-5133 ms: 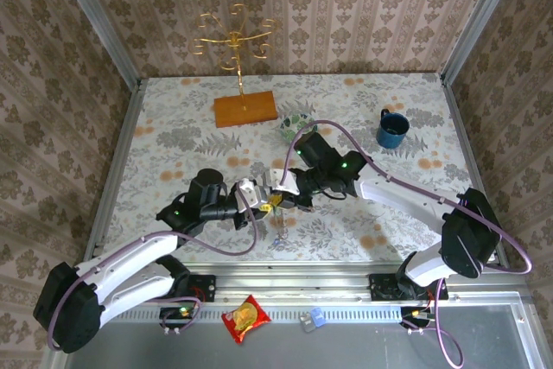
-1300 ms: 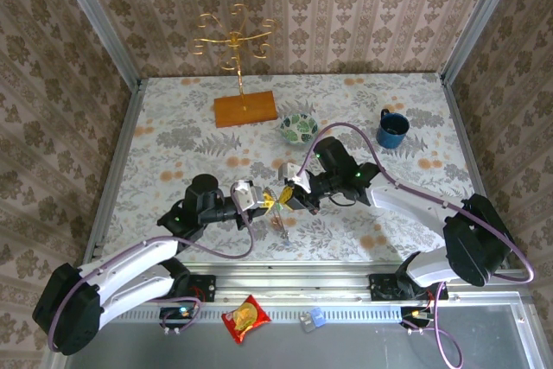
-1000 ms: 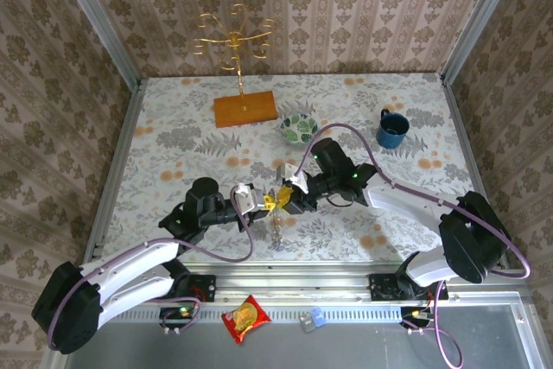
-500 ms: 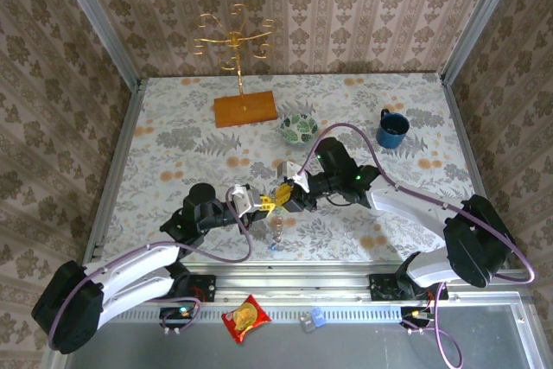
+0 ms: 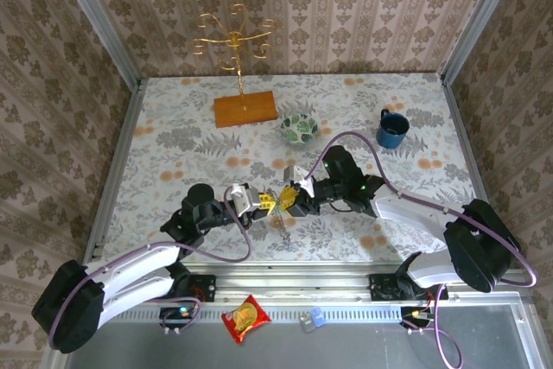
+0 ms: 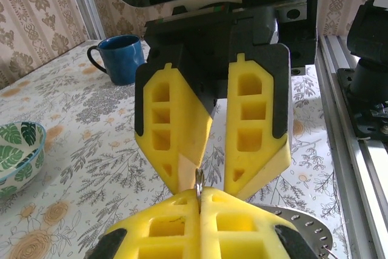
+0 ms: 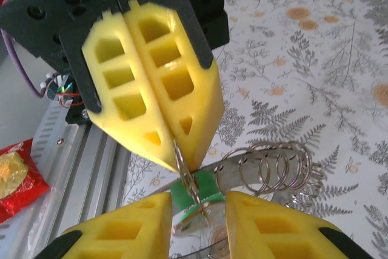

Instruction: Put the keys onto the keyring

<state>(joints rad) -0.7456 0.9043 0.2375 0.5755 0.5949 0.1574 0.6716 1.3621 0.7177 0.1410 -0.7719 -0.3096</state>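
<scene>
At the lower centre of the right wrist view, the left gripper point(image 7: 174, 153) pinches the thin wire keyring point(image 6: 199, 181) tight, apparently to steady it, while the right gripper point(image 7: 197, 203) stands spread around the green-headed key point(image 7: 205, 183), seemingly lining it up for threading.
</scene>
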